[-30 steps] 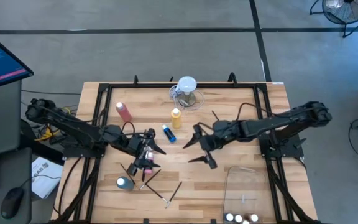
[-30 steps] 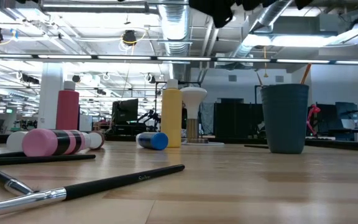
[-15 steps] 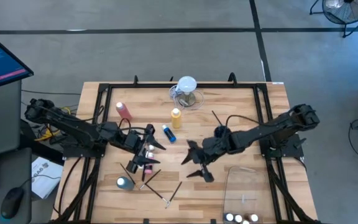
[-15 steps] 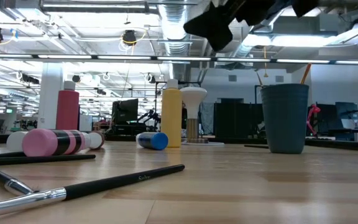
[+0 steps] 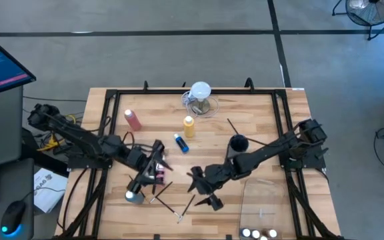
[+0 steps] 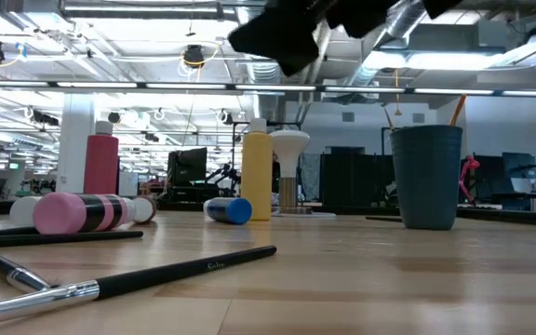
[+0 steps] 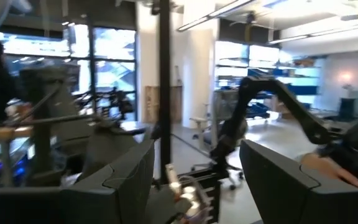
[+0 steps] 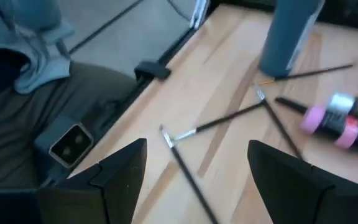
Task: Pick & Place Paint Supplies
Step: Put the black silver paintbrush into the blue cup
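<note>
Dark brushes lie crossed below the right gripper — jaws apart, empty. Best line up along one handle, descend straight. Left gripper waits, jaws apart.

Both arms reach inward over the table, left gripper and right gripper spread wide.

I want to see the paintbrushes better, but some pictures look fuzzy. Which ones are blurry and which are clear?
The right wrist view is smeary: the paintbrushes and the pink bottle look soft. The left wrist view is hazy too, with bright windows glaring behind. The low view is clear: the nearest paintbrush looks sharp. The high view is clear, but things are tiny.
</note>
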Controlling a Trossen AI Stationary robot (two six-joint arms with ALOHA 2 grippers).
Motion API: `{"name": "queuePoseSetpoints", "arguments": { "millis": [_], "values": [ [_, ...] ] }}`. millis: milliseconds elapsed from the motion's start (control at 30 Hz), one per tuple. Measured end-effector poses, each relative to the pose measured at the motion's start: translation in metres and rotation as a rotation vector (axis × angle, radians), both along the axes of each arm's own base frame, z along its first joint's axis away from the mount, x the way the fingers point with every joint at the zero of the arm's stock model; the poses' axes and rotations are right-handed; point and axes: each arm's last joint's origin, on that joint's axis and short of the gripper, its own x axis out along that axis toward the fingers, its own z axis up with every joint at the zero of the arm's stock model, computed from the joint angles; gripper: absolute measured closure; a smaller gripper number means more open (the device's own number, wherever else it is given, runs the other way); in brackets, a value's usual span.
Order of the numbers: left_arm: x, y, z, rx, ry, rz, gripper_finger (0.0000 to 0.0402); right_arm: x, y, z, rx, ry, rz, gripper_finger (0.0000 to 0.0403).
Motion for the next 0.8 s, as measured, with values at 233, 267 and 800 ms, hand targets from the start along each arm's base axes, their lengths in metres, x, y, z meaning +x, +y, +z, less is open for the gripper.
{"name": "queuePoseSetpoints", "arguments": {
  "millis": [233, 267, 800],
  "values": [
    [-0.007, -0.017, 0.005, 0.026, -0.027, -0.068, 0.0177, -0.005, 0.009, -0.001, -0.049, 0.043, 0.041, 0.0133],
    [-0.008, -0.018, 0.005, 0.026, -0.027, -0.069, 0.0177, -0.006, 0.011, -0.002, -0.059, 0.049, 0.049, 0.0134],
    [-0.012, -0.024, 0.005, 0.022, -0.027, -0.099, 0.0177, 0.013, 0.030, -0.059, -0.275, 0.021, 0.015, 0.0166]
  ]
}}
